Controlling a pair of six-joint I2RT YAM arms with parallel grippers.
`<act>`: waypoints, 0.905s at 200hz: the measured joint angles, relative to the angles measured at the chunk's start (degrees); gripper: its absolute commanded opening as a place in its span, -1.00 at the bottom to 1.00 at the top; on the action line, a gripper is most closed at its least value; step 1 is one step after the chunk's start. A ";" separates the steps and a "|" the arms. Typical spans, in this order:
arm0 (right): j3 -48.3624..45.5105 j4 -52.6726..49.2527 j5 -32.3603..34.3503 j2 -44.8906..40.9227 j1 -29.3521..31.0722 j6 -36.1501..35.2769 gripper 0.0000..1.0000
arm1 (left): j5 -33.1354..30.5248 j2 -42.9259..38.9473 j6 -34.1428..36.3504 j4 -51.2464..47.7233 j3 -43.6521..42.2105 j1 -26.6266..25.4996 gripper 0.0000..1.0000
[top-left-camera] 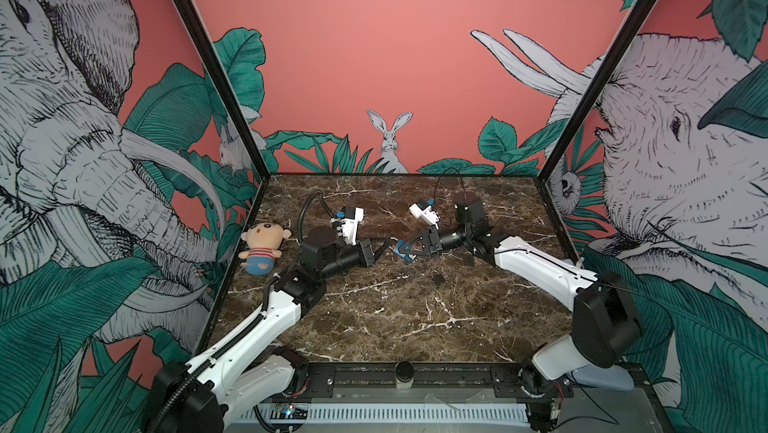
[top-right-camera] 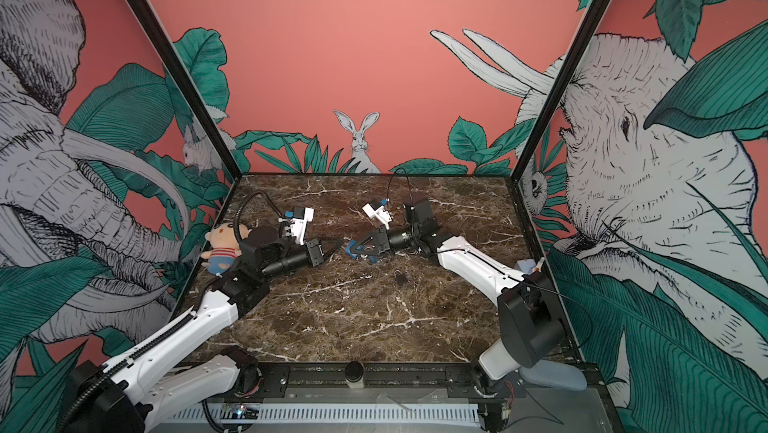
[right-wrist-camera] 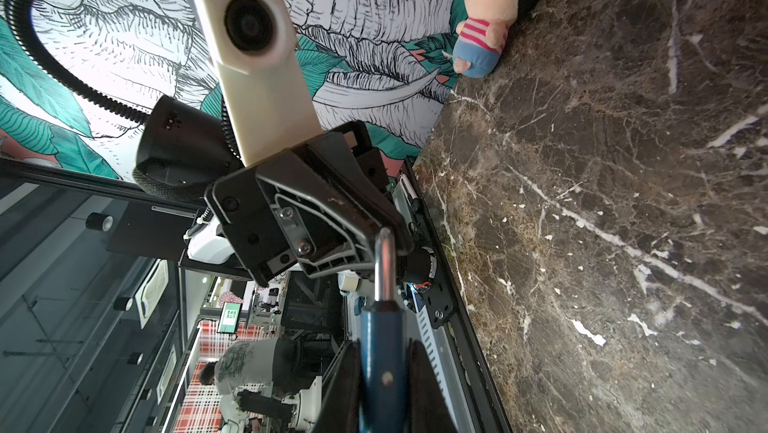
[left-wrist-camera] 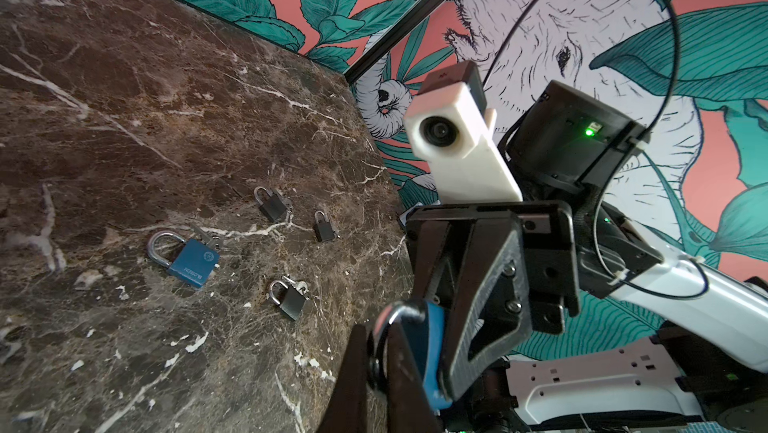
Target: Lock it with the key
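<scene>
Blue padlock (right-wrist-camera: pixel 382 352) was up in the air, body clamped in the right gripper (right-wrist-camera: pixel 384 404). Its silver shackle (right-wrist-camera: pixel 385 260) pointed away from that gripper.

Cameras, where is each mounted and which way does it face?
Top views: high at the front, looking down across the marble table toward the back wall; left arm and right arm show.
Left wrist: looks past the left hand at the right hand gripping the blue padlock.
Right wrist: looks past the right hand toward the left hand.
Shared: both show that padlock.

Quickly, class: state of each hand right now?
Left hand: closed, at the shackle of the blue padlock.
Right hand: closed, holding that blue padlock.
</scene>
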 measured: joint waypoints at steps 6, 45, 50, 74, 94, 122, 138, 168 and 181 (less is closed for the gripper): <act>0.00 -0.02 0.48 -0.24 -0.07 -0.22 -1.00 | -0.02 0.44 0.48 -0.33 0.66 0.00 -1.00; -1.14 1.40 4.07 -2.34 -0.44 0.04 -1.00 | 2.54 3.50 0.79 0.79 3.17 1.42 -1.00; -1.40 1.90 4.39 -2.45 -0.44 0.09 -1.00 | 3.41 3.82 0.68 1.20 3.17 1.90 -1.00; -2.14 3.80 5.90 -2.67 -0.31 0.13 -1.00 | 6.47 4.87 0.13 1.07 4.00 3.80 -1.00; -2.14 5.68 6.40 -2.69 -0.26 0.09 -1.00 | 7.80 5.16 -0.24 0.68 5.03 4.90 -0.48; -2.12 8.13 7.34 -2.71 0.50 0.00 -1.00 | 10.43 5.14 -1.49 0.90 5.62 5.16 -0.20; -2.12 8.72 7.41 -2.71 0.61 0.02 -1.00 | 11.32 5.14 -2.12 1.27 5.62 5.46 -0.15; -2.12 9.64 7.56 -2.71 0.70 0.11 -1.00 | 12.24 5.01 -2.75 1.51 5.62 5.95 -0.17; -2.12 9.64 7.54 -2.71 0.72 0.13 -1.00 | 12.55 5.01 -3.10 1.75 5.62 5.95 -0.25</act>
